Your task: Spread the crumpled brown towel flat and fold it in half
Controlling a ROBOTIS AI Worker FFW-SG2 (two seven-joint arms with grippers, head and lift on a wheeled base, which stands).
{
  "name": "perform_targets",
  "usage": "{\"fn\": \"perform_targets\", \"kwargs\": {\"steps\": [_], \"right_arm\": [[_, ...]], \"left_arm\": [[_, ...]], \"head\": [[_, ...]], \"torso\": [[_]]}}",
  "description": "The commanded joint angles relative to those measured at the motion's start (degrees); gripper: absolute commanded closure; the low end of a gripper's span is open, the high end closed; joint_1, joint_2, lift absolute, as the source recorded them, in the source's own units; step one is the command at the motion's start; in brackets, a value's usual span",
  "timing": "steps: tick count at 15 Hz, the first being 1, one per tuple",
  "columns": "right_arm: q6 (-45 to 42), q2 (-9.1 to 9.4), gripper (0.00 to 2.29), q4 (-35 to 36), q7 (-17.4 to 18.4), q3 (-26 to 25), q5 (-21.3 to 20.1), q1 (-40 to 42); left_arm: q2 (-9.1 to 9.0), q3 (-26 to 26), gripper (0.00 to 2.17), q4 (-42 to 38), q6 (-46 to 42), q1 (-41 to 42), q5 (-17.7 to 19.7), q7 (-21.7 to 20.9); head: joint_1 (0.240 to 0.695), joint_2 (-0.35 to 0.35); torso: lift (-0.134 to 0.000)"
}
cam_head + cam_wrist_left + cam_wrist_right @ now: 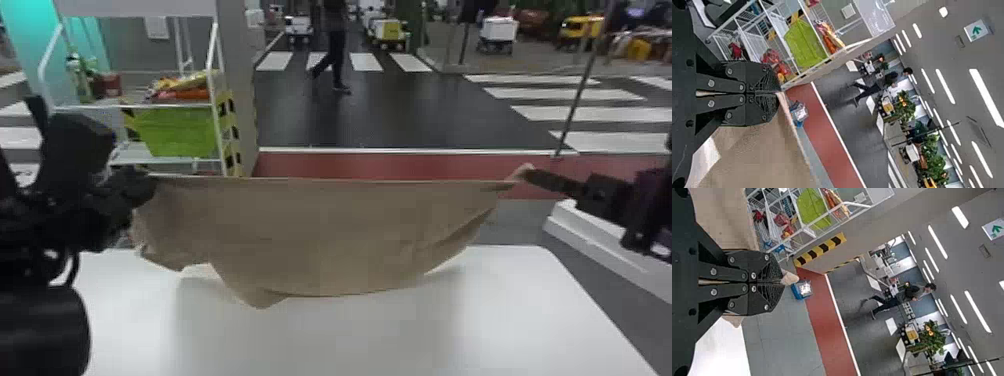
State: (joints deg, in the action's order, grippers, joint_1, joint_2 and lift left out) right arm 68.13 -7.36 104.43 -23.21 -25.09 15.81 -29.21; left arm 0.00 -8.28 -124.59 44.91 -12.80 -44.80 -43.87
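While both grippers pinch the cloth, the white, round-cornered table point(320, 345) lies below them, its top facing up under the hanging load. Brown, thin fabric towel point(320, 235): strung between the two grippers, upper edge near straight and pulled tight, body draping down from it over the table. Lower edge sags unevenly, one point dipping low nearer the left gripper; whether it touches the tabletop, can't tell. Cloth just beside the left gripper is bunched; the side by the right gripper slants inward as it drops.

Reason for the hold, judged: a spread-apart grip on the upper edge lets the weight pull creases out before laying flat. Fold probably comes after; the bunched side may need fixing first.

Poses: left arm enters from the left edge, bulky and close, black two-finger left gripper point(777, 93) closed on towel. Right arm enters from the right edge, fingers aimed inward, black two-finger right gripper point(781, 282) closed too, pale cloth tip point(789, 277) poking out past its fingertips. Both grippers sit above table level, at similar height, well apart.
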Motion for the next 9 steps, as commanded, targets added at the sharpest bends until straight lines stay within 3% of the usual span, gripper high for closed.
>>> {"fn": "perform_targets", "kwargs": {"steps": [1,3,9], "right_arm": [[-1.20,-2.39,1.24,2.97,-0.35,-1.72,3.09,4.87],[-1.02,-3.18,1.24,2.88,-0.08,-3.39,3.18,3.99],[-1.72,-3.27,1.24,4.82,-0.78,-3.48,3.44,7.68]], "left_arm": [[0.17,-4.20,1.44,-5.13,-3.81,6.21,0.95,0.01],[0.35,-5.08,1.44,-7.15,-4.69,7.52,0.86,-0.43],[0.17,-3.06,1.44,-7.68,-6.27,11.30,0.16,0.89]], "head": [[0.438,-0.019],[0.458,-0.016],[0.489,-0.027]], "torso": [[-0.134],[-0.134],[-0.134]]}}
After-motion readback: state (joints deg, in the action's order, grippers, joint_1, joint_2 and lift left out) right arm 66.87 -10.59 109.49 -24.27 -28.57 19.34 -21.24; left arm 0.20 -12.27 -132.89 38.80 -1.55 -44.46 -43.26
